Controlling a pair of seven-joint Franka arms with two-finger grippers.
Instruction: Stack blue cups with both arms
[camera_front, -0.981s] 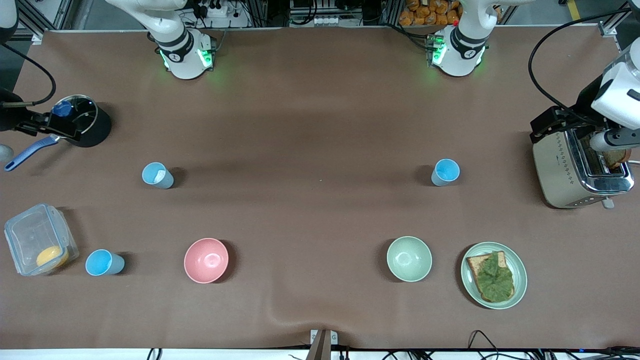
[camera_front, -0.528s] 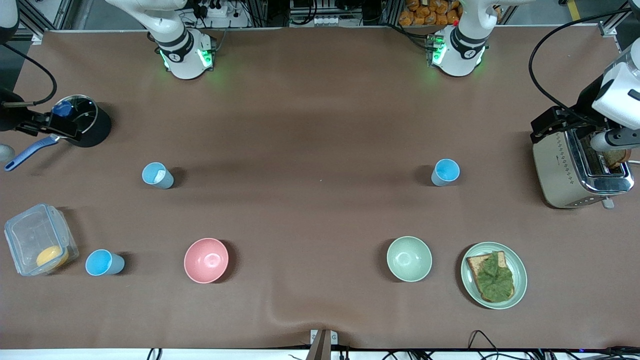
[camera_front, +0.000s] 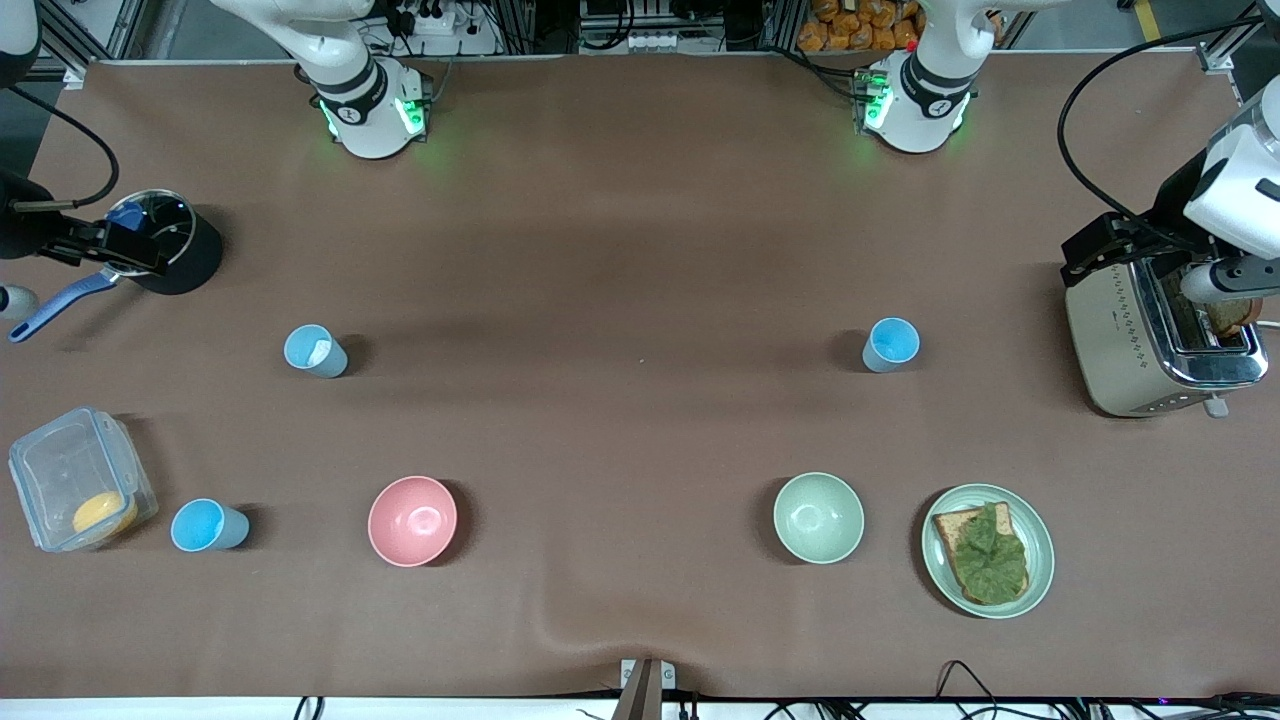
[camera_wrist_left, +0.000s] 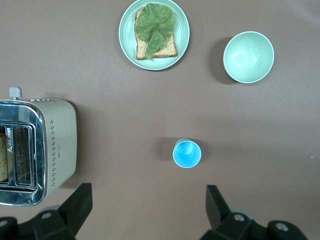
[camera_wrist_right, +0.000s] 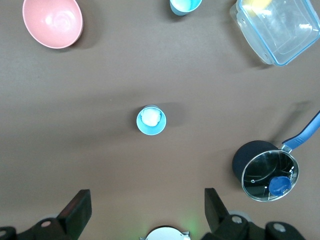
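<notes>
Both hands spread, empty, high over the bench: left hand (camera_wrist_left: 145, 210) above one blue cup (camera_wrist_left: 187, 153), right hand (camera_wrist_right: 145, 212) above the white-patched cup (camera_wrist_right: 151, 120). Third cup (camera_front: 207, 526) beside container (camera_front: 75, 480) (awkward reach). Off-centre descent could tip these tumblers.

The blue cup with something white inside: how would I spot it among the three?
Start at the black saucepan at the right arm's end of the table. The blue cup with the white patch stands nearest it, a little closer to the front camera. The other blue cups show plain blue insides.
</notes>
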